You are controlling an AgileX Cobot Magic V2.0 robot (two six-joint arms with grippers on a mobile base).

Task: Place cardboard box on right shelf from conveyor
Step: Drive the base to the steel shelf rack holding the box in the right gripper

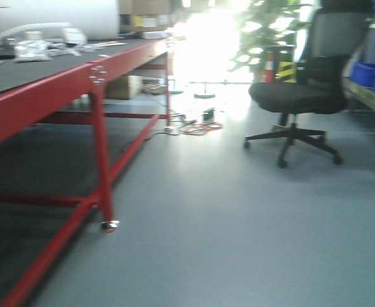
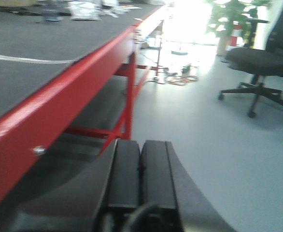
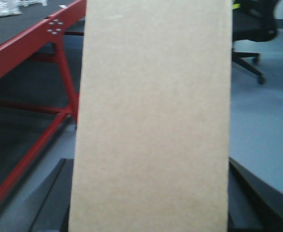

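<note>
The right claw [image 3: 151, 215] is pinching the cardboard box [image 3: 151, 96], which is hanging in the air beside the red table [image 1: 59, 83]. The left claw [image 2: 140, 174] is pressed together on nothing. The carrying step seems to be underway. Next, the robot needs to be facing the shelf, which I cannot clearly make out here.

Red-legged table [image 1: 27, 75] — white clutter [image 1: 35, 47] atop

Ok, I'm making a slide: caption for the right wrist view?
The cardboard box, upright in the right gripper, fills the frame; red-legged table and office chair behind.
</note>
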